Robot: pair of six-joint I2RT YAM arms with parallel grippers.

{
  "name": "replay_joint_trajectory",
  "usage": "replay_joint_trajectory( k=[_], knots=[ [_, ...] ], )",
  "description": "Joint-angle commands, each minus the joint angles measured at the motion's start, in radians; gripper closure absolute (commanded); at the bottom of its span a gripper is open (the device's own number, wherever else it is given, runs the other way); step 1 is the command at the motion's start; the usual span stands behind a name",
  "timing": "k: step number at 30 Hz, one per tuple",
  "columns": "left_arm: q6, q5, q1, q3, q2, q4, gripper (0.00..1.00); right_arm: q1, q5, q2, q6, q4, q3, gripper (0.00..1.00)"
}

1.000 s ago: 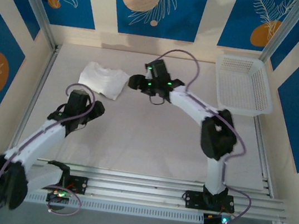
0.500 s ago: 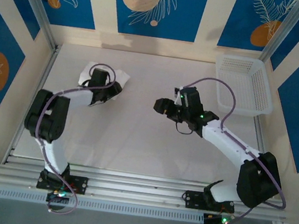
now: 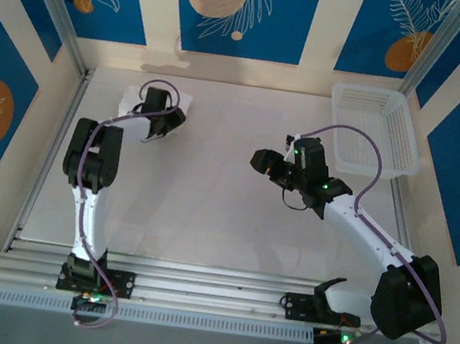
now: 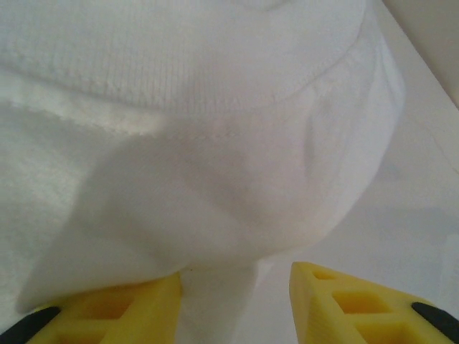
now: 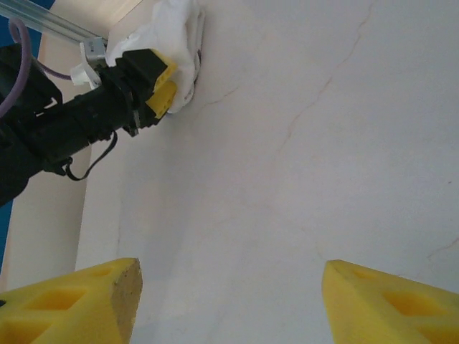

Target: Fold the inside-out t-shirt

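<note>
Our left end effector (image 4: 237, 283) straddles a fold of the t-shirt (image 4: 215, 158), half open, ready, we judge, to pinch it, while our right end effector (image 5: 231, 276) hangs wide above the surface (image 5: 323, 143), out of its way.

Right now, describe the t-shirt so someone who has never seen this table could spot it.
On the table, look to the far left corner, opposite the white lattice basket at far right. The t-shirt is the crumpled white cloth there, under the left gripper: soft and wrinkled, not rigid mesh.
</note>
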Motion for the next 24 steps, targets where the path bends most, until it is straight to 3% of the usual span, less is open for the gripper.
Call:
replay_joint_trajectory(
  k=[1,9,17,21,24],
  knots=[
    [0.056,-0.041,0.070,0.060,0.044,-0.074,0.57,-0.013,0.000,-0.015,0.011,0.004,-0.023,0.32],
    [0.141,-0.008,0.123,0.353,0.222,-0.175,0.57,-0.020,-0.009,-0.012,0.011,-0.017,-0.015,0.32],
    [0.166,0.000,0.195,0.525,0.307,-0.221,0.57,-0.023,-0.007,-0.018,0.003,-0.076,0.019,0.32],
    [0.178,0.049,0.213,0.503,0.260,-0.180,0.50,-0.034,0.018,-0.061,-0.037,-0.168,0.047,0.32],
    [0.167,0.090,0.206,0.310,0.106,-0.037,0.40,-0.061,0.082,-0.130,-0.103,-0.195,0.010,0.31]
  ],
)
